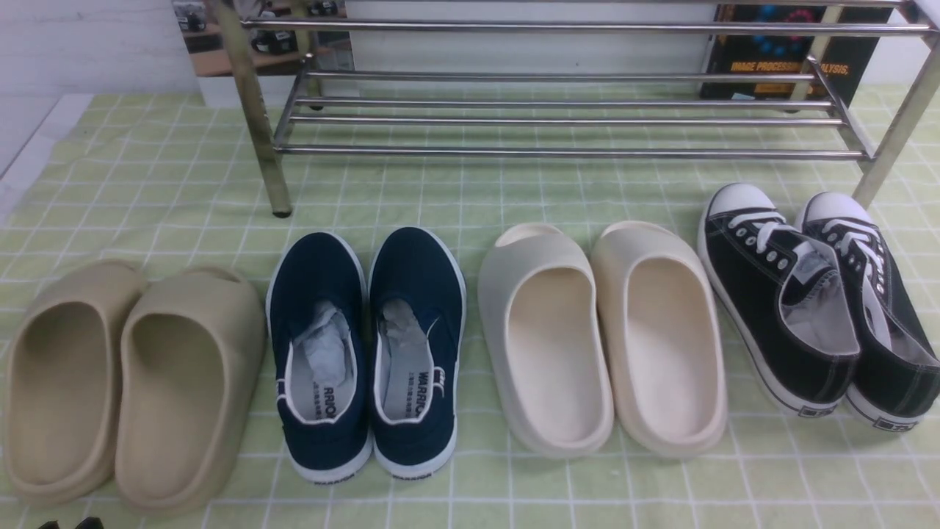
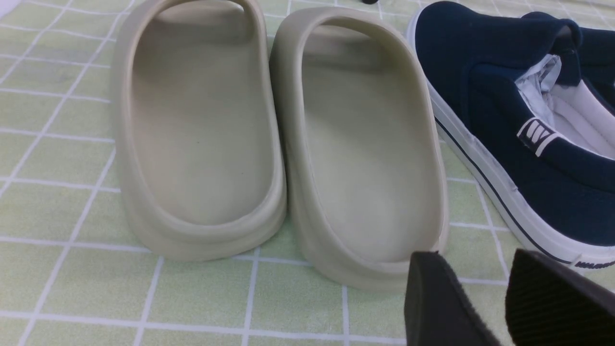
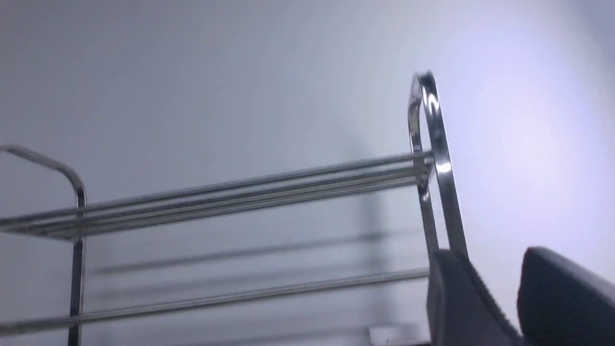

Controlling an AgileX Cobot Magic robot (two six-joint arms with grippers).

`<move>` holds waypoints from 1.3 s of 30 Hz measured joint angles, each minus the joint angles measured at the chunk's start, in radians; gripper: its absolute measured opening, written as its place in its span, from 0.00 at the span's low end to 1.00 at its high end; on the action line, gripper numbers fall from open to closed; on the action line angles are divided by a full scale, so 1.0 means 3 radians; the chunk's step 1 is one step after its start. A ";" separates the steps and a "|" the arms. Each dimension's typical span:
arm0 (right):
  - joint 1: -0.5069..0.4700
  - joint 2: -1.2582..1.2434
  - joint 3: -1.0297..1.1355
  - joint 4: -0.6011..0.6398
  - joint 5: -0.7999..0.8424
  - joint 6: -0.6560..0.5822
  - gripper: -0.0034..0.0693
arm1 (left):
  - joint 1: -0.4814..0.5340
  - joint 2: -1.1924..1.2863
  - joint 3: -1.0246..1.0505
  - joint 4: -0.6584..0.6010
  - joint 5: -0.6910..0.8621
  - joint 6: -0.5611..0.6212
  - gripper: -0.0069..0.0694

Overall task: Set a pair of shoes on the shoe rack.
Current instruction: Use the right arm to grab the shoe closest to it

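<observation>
The pair of black lace-up sneakers with white toe caps stands on the green checked cloth at the far right, one sneaker beside the other, toes toward the shoe rack. The steel rack stands at the back with nothing on its bars; it also shows blurred in the right wrist view. My left gripper is open and empty, low in front of the beige slides, and its tips just show at the front view's bottom edge. My right gripper is open and empty, facing the rack's end upright; it is out of the front view.
In a row in front of the rack lie a beige pair of slides, a navy slip-on pair and a cream pair of slides. The rack's right front leg stands just behind the sneakers' toes.
</observation>
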 joint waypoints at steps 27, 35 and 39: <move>0.0800 0.4791 -0.3401 0.0209 0.4672 -0.0669 0.48 | 0.0000 0.0000 0.0000 0.0000 0.0000 0.0000 0.40; 0.0832 0.5948 -0.3622 0.0041 0.4402 -0.0593 0.65 | 0.0000 0.0000 0.0000 0.0000 0.0000 0.0000 0.40; 0.0855 0.6154 -0.3629 0.0040 0.4215 -0.0572 0.40 | 0.0000 0.0000 0.0000 0.0000 0.0000 0.0000 0.40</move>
